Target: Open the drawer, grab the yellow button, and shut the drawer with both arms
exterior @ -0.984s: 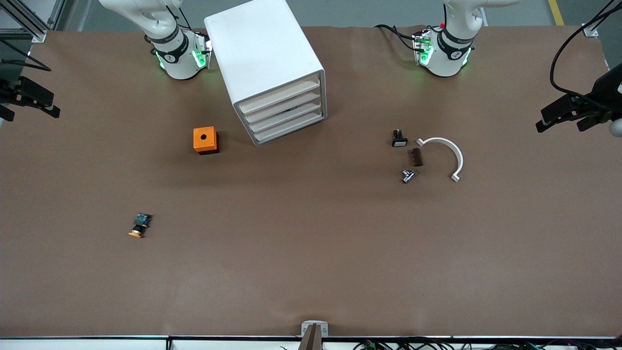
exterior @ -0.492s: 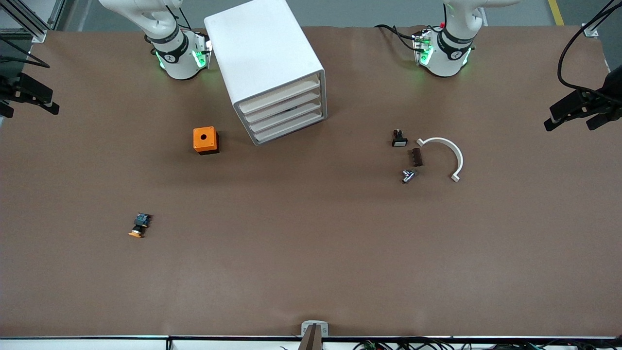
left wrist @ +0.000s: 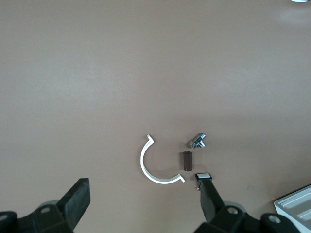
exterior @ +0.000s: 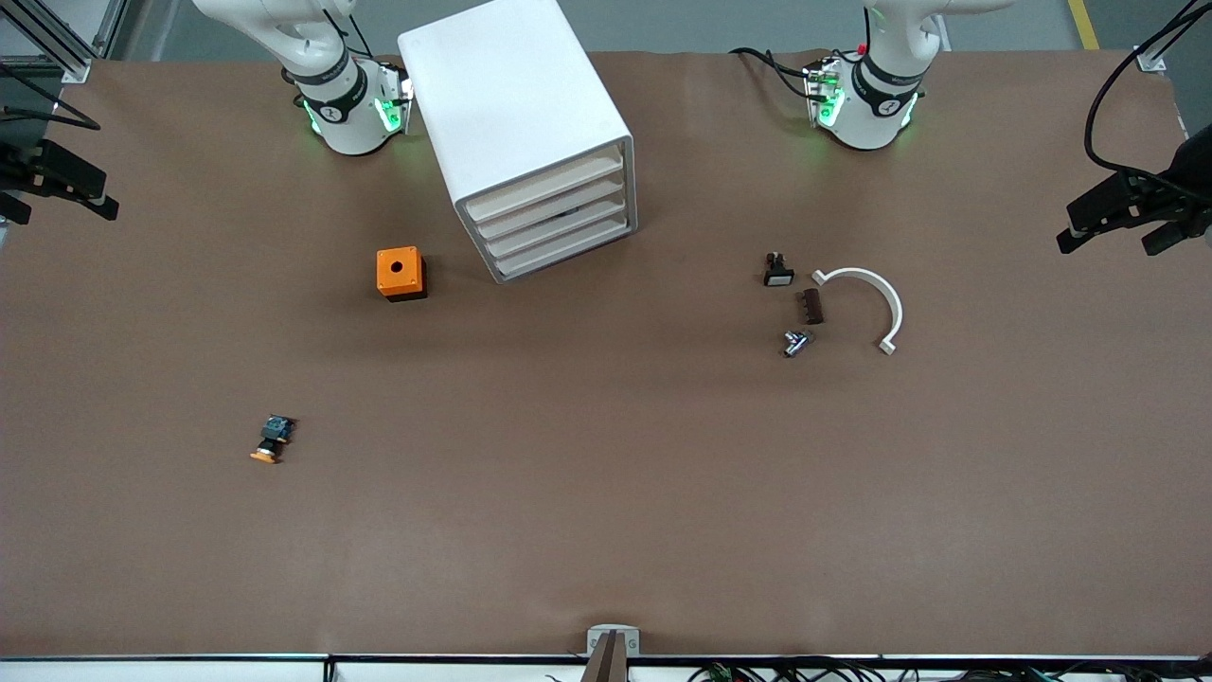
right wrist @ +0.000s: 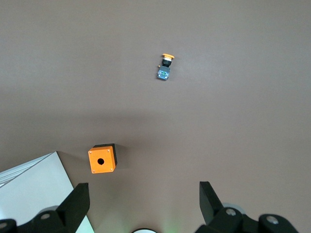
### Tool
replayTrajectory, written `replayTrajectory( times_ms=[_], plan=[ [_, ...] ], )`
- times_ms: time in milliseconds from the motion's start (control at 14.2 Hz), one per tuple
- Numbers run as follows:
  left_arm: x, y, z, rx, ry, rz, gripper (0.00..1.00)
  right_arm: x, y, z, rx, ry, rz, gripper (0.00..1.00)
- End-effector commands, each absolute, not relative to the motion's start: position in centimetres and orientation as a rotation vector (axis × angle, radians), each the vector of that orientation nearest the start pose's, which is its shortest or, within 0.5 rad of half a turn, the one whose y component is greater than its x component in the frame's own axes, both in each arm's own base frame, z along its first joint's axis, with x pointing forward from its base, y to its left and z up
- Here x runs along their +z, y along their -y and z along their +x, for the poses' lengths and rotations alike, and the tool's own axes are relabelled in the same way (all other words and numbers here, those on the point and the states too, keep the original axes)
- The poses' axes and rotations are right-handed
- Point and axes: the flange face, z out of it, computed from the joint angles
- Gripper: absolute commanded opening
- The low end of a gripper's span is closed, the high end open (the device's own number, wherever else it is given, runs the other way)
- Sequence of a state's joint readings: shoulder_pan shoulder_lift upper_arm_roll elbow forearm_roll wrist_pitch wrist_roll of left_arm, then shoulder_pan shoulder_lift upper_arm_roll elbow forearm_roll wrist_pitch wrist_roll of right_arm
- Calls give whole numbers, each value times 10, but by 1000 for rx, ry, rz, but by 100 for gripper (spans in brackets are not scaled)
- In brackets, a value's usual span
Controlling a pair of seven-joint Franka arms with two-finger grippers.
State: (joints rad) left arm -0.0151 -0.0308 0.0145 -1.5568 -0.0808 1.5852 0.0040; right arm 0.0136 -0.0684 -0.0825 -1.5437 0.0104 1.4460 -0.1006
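Observation:
The white cabinet [exterior: 516, 114] stands between the arms' bases, and its stacked beige drawer fronts [exterior: 554, 216] all sit flush and shut. The button [exterior: 271, 440] lies on the bare table toward the right arm's end, nearer to the front camera than the cabinet; the right wrist view shows it too [right wrist: 165, 68]. My right gripper [exterior: 57, 210] [right wrist: 143, 196] hangs open and empty high over that end of the table. My left gripper [exterior: 1108, 244] [left wrist: 144, 194] hangs open and empty high over the left arm's end.
An orange cube with a round hole [exterior: 400, 273] [right wrist: 102, 160] sits beside the cabinet. Toward the left arm's end lie a black piece with a white face [exterior: 777, 271], a brown block [exterior: 811, 306], a metal fitting [exterior: 795, 342] and a white arc [exterior: 871, 301].
Both grippers have shifted slightly at the ends of the table and stay open. Nothing on the table has moved.

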Motion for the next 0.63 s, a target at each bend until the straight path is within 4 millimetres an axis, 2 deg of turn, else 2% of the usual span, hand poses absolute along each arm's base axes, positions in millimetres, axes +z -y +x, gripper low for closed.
replayTrajectory(
  times_ms=[0, 281, 562],
  plan=[
    [654, 10, 546, -98, -36, -3192, 100, 669, 37, 510, -6, 24, -3125, 100],
    [654, 10, 546, -98, -34, -3192, 100, 677, 34, 505, -31, 10, -3094, 100],
    [653, 10, 546, -96, -34, -3192, 100, 676, 35, 505, -26, -27, -3086, 100]
  ],
)
